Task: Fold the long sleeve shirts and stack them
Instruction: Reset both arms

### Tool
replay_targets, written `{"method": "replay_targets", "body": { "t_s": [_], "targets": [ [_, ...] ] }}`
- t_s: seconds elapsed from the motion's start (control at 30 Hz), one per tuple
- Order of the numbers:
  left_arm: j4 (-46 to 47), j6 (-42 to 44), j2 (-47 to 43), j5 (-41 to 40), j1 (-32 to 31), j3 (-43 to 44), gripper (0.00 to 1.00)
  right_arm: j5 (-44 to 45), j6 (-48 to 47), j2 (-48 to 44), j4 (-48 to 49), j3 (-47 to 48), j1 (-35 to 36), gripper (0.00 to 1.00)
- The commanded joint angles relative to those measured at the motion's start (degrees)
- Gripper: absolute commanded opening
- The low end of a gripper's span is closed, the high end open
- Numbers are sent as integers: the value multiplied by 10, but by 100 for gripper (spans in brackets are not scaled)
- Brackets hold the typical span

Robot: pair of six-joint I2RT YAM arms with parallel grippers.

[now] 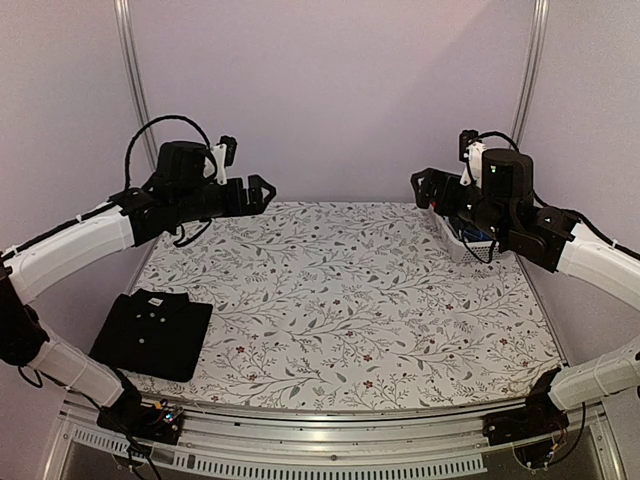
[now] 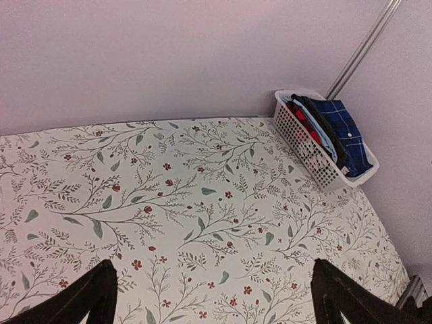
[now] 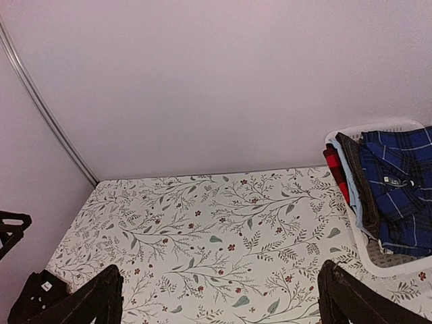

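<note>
Trouble could start at the left: the black shirt (image 1: 152,333) lies folded, low and well behind the left gripper (image 1: 260,192), whose fingers hang spread and empty; a low sweep back could rumple it. The right gripper (image 1: 424,188), fingers likewise spread and holding nothing, hovers high, with the basket (image 2: 300,142) just beside and below them. Inside, the plaid shirt (image 3: 398,182) stands packed tight against others, so a pinch may grab two layers, or catch the rim and tip the basket.
</note>
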Motion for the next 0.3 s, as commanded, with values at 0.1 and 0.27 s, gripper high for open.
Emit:
{"method": "replay_targets", "body": {
  "t_s": [0.1,0.27],
  "targets": [
    [6,8,-12,-4,6,-5,100,-13,-15,-9,15,-2,-1,99],
    [3,10,-13,-3,6,-5,100,-14,-18,-16,22,-10,-1,99]
  ]
}}
